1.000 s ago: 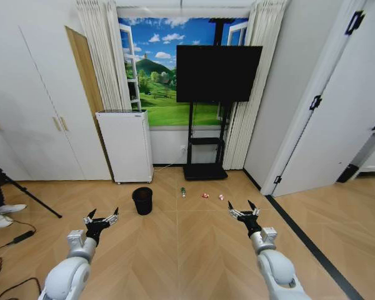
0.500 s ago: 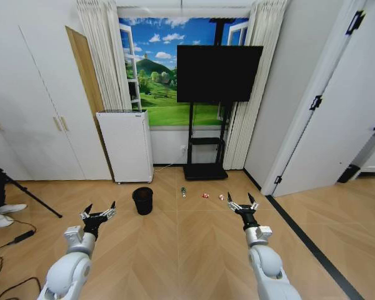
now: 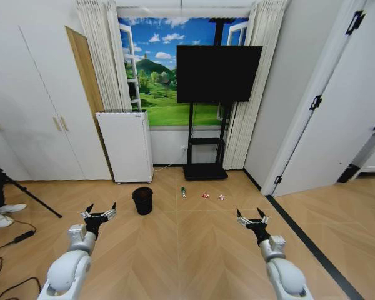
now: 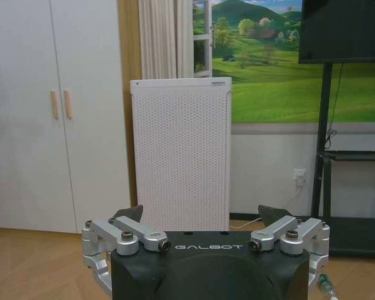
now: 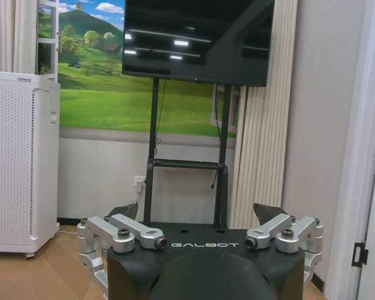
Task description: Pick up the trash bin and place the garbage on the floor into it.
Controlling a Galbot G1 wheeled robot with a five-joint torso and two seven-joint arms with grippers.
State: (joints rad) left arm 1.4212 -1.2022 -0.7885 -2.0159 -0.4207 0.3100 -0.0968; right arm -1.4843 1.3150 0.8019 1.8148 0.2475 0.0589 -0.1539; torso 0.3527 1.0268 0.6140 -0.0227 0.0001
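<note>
Both hands, left (image 3: 100,213) and right (image 3: 252,219), hover open and empty. Beyond them on the floor (image 3: 187,250) stand one trash bin (image 3: 142,200), one bottle (image 3: 183,192) and two wrappers (image 3: 205,195).

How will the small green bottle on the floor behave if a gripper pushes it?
The green bottle looks tiny and probably light, so a nudge would likely send it sliding on the smooth parquet floor. If it tips, its round body may roll.

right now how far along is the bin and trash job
Nothing looks done. The black bin stands on the wooden floor ahead, apart from both grippers. The green bottle and two red-and-white wrappers lie to its right, not in it. Left gripper and right gripper are open, raised short of everything and holding nothing. All steps are left: grab the bin, then collect three pieces.
</note>
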